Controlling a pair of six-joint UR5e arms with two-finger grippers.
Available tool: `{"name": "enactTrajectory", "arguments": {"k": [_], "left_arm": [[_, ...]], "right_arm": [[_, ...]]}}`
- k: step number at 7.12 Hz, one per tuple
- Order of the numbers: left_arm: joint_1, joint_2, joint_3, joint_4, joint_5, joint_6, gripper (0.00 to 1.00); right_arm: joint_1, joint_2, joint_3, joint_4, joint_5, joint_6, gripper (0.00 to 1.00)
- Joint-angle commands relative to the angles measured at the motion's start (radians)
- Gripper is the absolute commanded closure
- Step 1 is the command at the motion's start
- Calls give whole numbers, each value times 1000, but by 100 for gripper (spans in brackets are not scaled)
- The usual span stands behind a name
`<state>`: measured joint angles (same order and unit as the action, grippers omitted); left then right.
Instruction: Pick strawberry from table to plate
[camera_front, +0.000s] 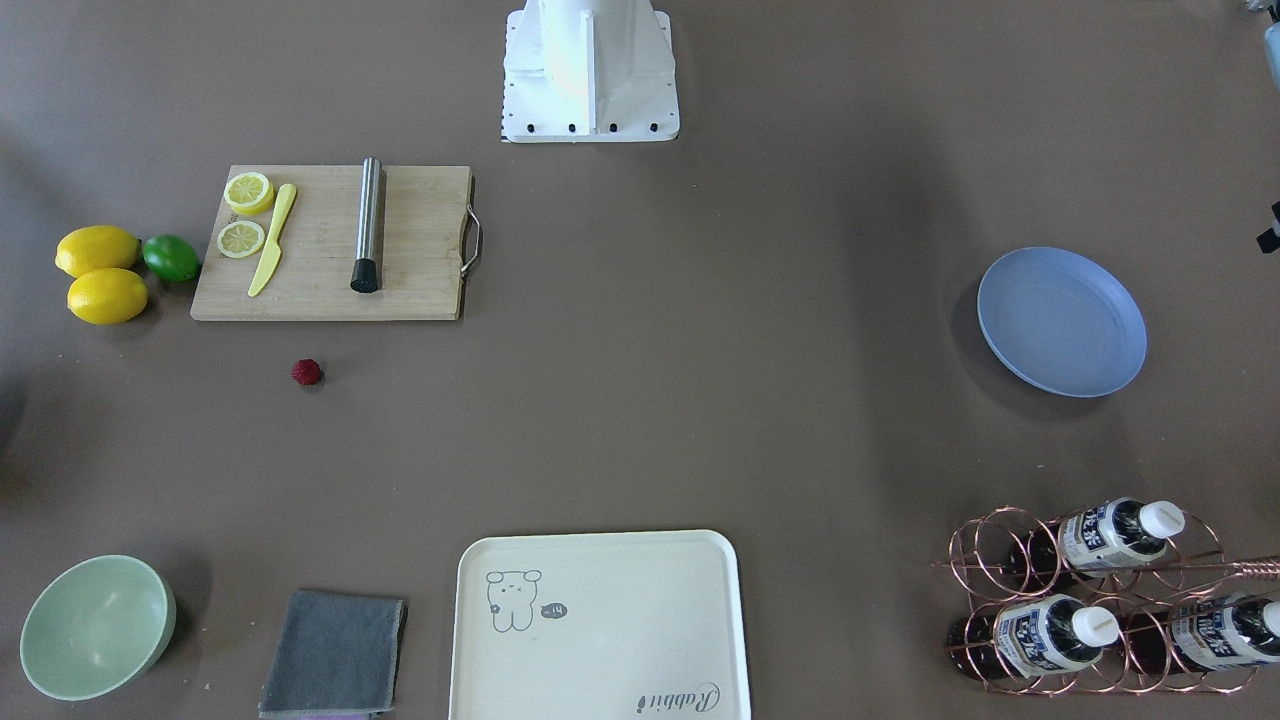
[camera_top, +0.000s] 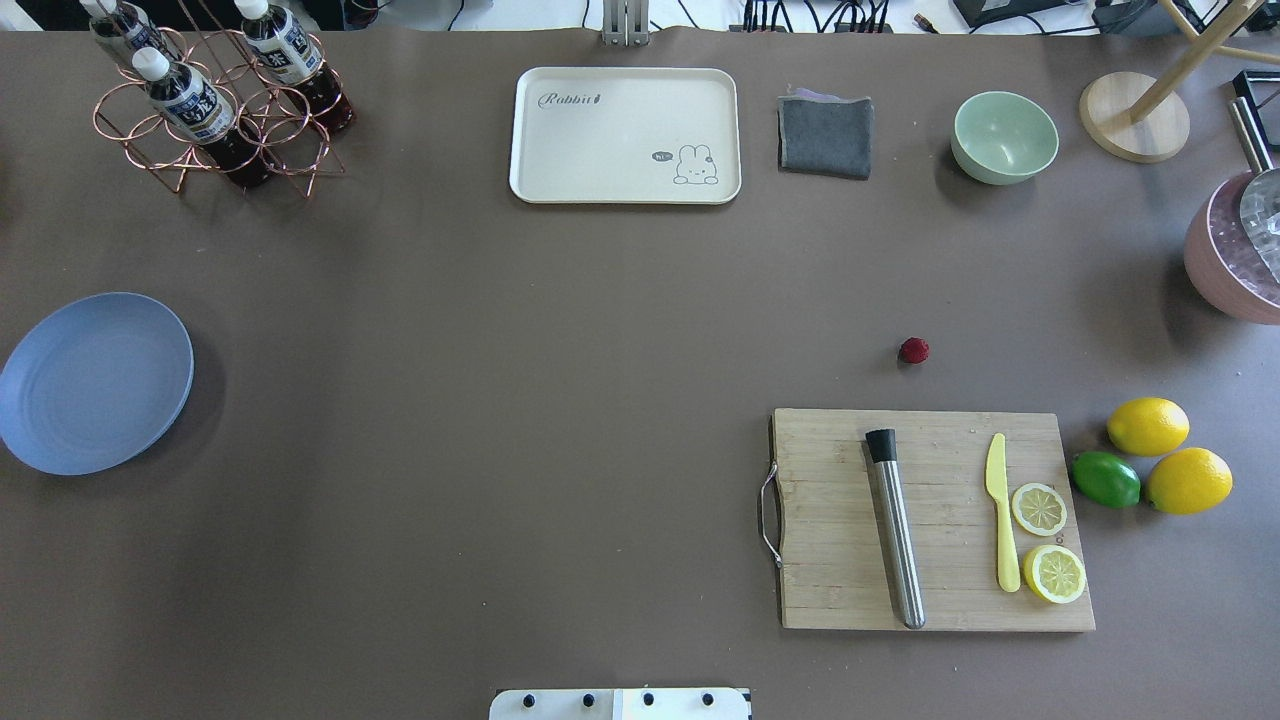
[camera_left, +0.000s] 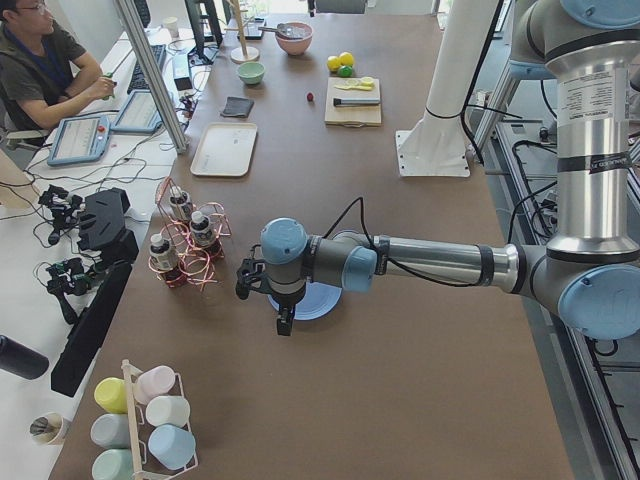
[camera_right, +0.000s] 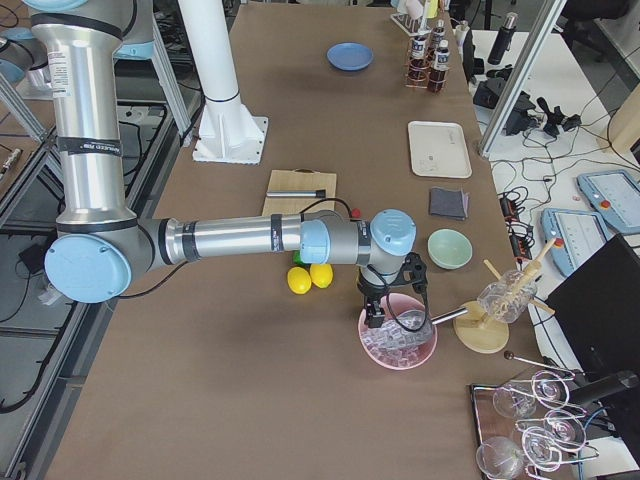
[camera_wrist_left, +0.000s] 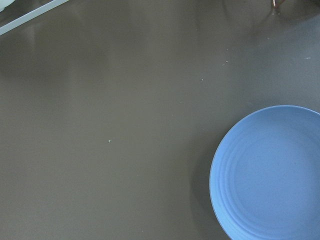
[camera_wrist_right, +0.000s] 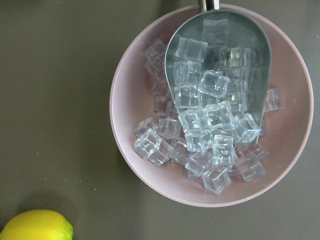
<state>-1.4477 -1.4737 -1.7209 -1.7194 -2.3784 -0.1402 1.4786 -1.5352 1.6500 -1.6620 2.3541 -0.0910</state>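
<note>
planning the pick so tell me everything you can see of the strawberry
The strawberry is a tiny, dark-red, bumpy, roundish berry. It lies alone on the bare table, a little past the wooden cutting board on the side away from the robot, with a clear gap between them. Only the table touches it. Any stem or finer detail is too small to tell.

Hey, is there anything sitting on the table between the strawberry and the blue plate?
Nothing visible. Bare table runs from the strawberry to the plate; the cutting board and tray sit off that line.
</note>
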Motion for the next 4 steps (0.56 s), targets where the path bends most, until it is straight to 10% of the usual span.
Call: {"name": "enactTrajectory", "arguments": {"k": [1, 4], "left_arm": [[85, -2, 82, -187, 16, -130, 3], [232, -11, 268, -555, 101, -367, 7]], "right_arm": [[-14, 0, 8, 1, 19, 5, 0], [-47, 1, 13, 1, 19, 5, 0]]}}
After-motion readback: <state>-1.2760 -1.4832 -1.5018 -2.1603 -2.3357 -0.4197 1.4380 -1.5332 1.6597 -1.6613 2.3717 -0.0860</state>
